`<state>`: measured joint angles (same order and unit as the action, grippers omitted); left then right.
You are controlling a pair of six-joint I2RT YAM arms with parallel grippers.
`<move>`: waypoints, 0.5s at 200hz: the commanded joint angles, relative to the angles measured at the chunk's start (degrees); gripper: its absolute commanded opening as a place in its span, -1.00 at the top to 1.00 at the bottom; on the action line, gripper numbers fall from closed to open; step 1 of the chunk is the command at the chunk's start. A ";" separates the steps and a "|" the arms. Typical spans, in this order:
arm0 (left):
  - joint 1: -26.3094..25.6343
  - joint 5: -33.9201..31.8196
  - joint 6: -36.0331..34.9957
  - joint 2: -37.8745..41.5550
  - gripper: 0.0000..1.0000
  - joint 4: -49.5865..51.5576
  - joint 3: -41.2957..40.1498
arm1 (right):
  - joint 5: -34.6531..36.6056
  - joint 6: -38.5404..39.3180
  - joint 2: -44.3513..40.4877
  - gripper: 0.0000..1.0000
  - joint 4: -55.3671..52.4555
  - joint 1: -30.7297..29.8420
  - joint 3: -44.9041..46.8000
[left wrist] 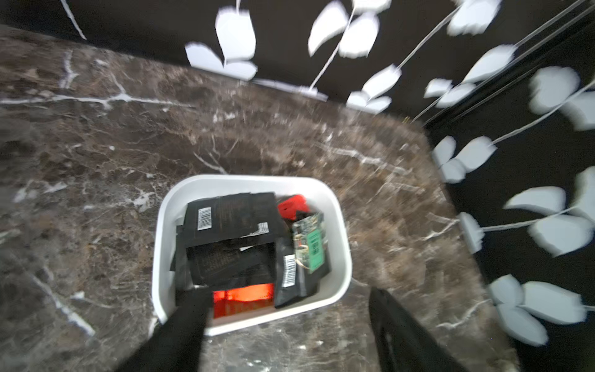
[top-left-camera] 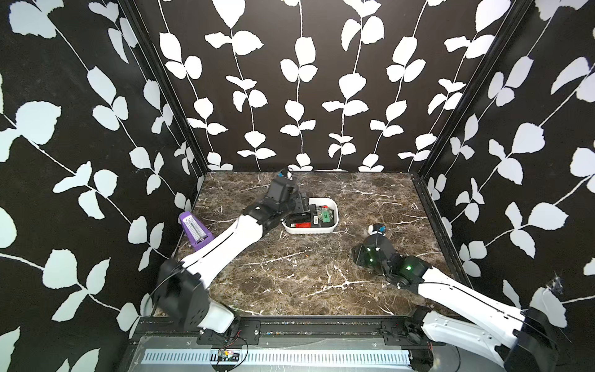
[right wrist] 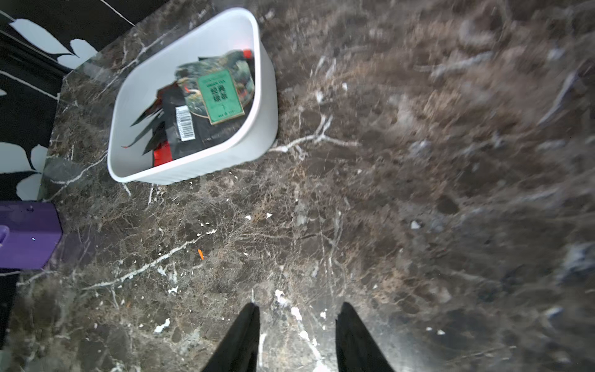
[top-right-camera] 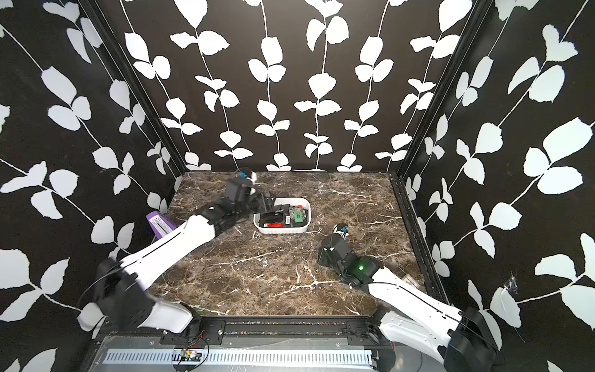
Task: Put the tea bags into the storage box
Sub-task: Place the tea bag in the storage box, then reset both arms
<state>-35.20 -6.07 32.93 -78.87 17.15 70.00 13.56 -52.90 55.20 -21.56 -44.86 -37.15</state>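
Left arm [top-left-camera: 225,244] and right arm [top-left-camera: 467,302] are showing white shells, black joints, thin black cables [top-left-camera: 483,298]; the right gripper [right wrist: 297,309] is showing 2 tapered black fingers [right wrist: 241,338].

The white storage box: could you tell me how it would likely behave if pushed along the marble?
The storage box would probably slide rather than tip: its walls are low and its base broad. It looks like plastic holding only flat tea bags, so likely light. The polished marble tabletop should offer little grip.
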 commanded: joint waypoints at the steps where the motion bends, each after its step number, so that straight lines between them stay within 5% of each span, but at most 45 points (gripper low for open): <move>1: 0.24 -3.87 -7.44 7.39 -0.78 4.40 -3.73 | 3.99 3.05 -2.56 -0.08 -4.36 -0.25 -4.20; 14: 0.18 -5.72 -9.95 11.74 -0.97 4.74 -6.08 | 5.53 4.78 -3.63 -0.22 -5.96 -0.29 -5.63; 31: 0.17 -10.30 -13.19 17.46 -0.98 4.85 -9.39 | 8.74 7.32 -4.80 -0.42 -7.71 -0.24 -7.63; 50: 0.16 -17.34 -16.93 22.97 -0.98 5.19 -12.73 | 15.07 10.20 -6.08 -0.97 -8.85 -0.31 -10.03; 72: 0.22 -25.27 -23.18 26.85 -0.98 4.08 -16.00 | 23.73 16.02 -8.34 -0.98 -3.56 -0.23 -9.07; 100: 0.22 -41.74 -28.12 28.56 -0.98 -2.54 -22.46 | 24.75 43.55 -10.89 -0.98 15.94 -0.29 -2.90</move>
<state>-35.20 -30.68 12.29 -51.27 19.75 52.77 32.49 -33.47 46.11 -22.04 -44.86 -44.01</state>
